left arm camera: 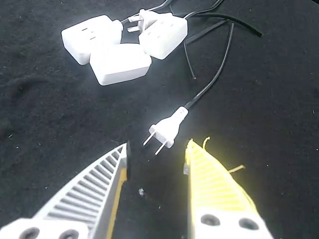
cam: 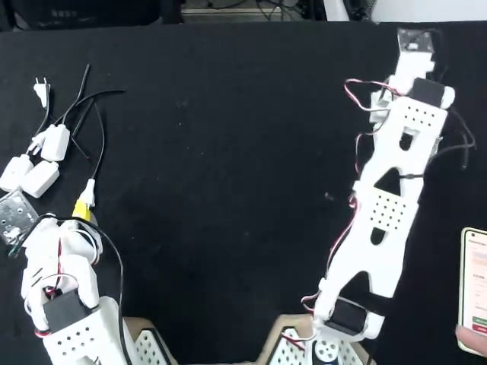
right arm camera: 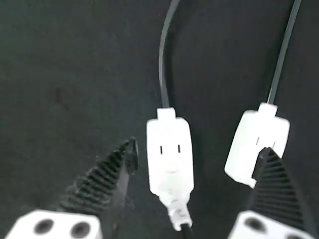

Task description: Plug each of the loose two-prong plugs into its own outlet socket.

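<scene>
Sockets (cam: 39,179) lie bunched at the far left of the counter (cam: 228,152), three white blocks touching or nearly so. Black cords (left arm camera: 219,64) fan off beyond them, and one small plug (cam: 40,91) lies apart, farther back. On the near side of that bunch hovers the left end effector (left arm camera: 157,146), its white and yellow fingers spread apart and gripping nothing. The loose two-prong plug (left arm camera: 167,130) lies flat just ahead of the fingertips, prongs pointing back toward the gap and cord trailing off toward the blocks. That lie suits a pinch across the plug's body, but the prongs face away from the slots, so I judge it must be turned round before seating. Room is tight here: blocks and cords crowd together, and a dragged cord could shove a block. The broad black middle of the counter offers the space for re-orienting. On the right, the right arm (cam: 396,198) stretches toward the counter's far edge. The right end effector (right arm camera: 198,148), dark fingers apart and holding nothing, stands over a slotted socket (right arm camera: 169,159), with a second white block (right arm camera: 256,142) just beside one fingertip. Something white with a cord meets the slotted socket's near end; whether it is a seated plug I cannot tell. A phone (cam: 475,281) bounds the right edge.
</scene>
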Motion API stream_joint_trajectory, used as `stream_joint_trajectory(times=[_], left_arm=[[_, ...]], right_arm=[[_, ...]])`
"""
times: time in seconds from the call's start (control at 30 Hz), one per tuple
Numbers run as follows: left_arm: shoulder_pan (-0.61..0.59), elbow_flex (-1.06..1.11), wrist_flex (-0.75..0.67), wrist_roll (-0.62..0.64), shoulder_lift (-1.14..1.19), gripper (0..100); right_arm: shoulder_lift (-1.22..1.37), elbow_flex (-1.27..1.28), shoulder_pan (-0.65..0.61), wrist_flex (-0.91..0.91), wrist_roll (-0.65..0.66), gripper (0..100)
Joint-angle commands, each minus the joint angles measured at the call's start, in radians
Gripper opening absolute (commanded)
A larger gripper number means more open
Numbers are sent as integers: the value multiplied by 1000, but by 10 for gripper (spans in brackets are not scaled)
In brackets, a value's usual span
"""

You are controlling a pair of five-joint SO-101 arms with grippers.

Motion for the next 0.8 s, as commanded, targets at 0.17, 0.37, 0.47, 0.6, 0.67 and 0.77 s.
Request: stream_joint_trajectory(times=[0.17, 0.37, 0.47, 0.6, 0.67, 0.77], left_arm=[[-12, -25, -15, 9, -5, 191], [-12, -25, -17, 9, -5, 191], [-12, -25, -15, 9, -5, 191], [-12, -25, -17, 9, -5, 191], [-12, -25, -17, 9, -5, 191], [-12, -25, -17, 9, -5, 191]], right_arm=[[-156, -136, -51, 107, 46, 346], [-312, -140, -66, 183, 46, 346], [-381, -139, -66, 184, 28, 346], [-470, -127, -72, 187, -64, 346], [-533, -81, -81, 187, -98, 346], [-661, 76, -114, 187, -117, 346]])
